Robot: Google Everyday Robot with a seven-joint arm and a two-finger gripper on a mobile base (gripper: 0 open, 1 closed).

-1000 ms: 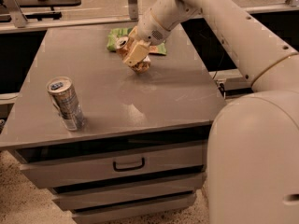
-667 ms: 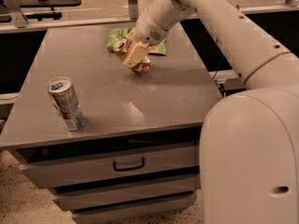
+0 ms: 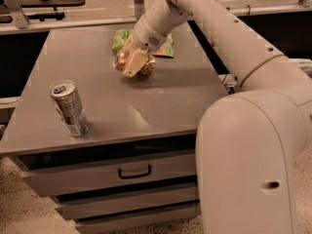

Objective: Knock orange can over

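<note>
The orange can (image 3: 147, 68) sits upper centre, right behind our pincer (image 3: 132, 64), which is open, though how wide we cannot tell.

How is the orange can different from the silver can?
The orange can is coppery; the silver can is grey. The silver can stands upright alone near the front left corner of the table; the orange can sits farther back, with the gripper right on it. The silver can shows fully; the orange can is partly hidden, so its pose is unclear. Both are drink cans on the same table.
</note>
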